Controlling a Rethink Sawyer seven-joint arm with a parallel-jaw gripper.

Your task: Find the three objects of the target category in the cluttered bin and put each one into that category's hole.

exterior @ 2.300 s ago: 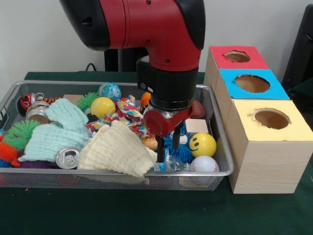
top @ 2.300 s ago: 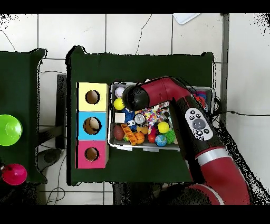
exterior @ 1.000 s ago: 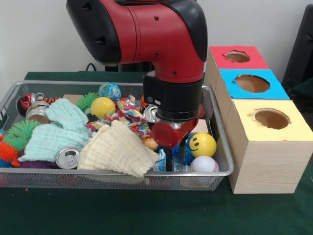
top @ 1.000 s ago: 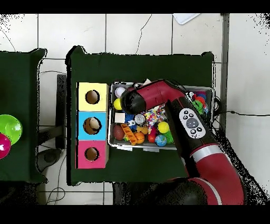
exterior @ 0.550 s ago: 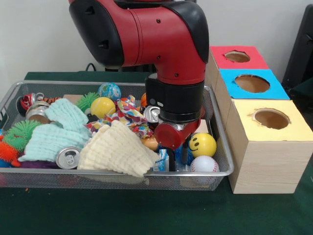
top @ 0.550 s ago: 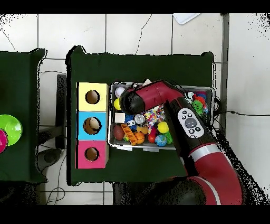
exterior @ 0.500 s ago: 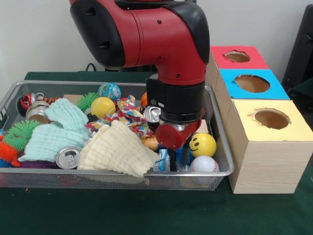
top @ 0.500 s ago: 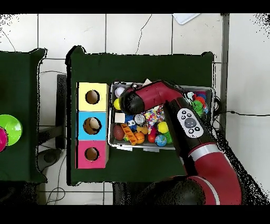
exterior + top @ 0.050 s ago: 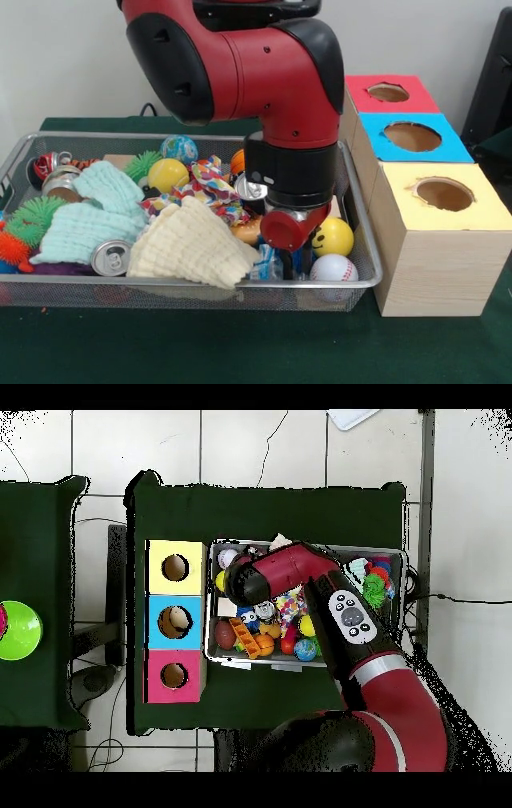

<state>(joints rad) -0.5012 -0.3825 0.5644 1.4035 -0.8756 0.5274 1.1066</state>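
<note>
Three boxes (image 9: 424, 192) stand in a row to the right of the wire bin (image 9: 364, 256) — red, blue, yellow, each with a hole on top — waiting for whatever I dig out. I am low in the bin's near right corner, my gripper (image 9: 286, 254) pushed down among the clutter beside the yellow smiley ball (image 9: 334, 237) and the white baseball (image 9: 334, 269), with a blue spiky toy (image 9: 302, 258) right at my tips. My jaws are apart, though whether they are closed on something between them I cannot tell. The cream cloth (image 9: 192, 244) drapes over the middle and a pale blue cloth (image 9: 88, 212) over the left, so much stays buried. Balls look the likely targets, both near the yellow box.
</note>
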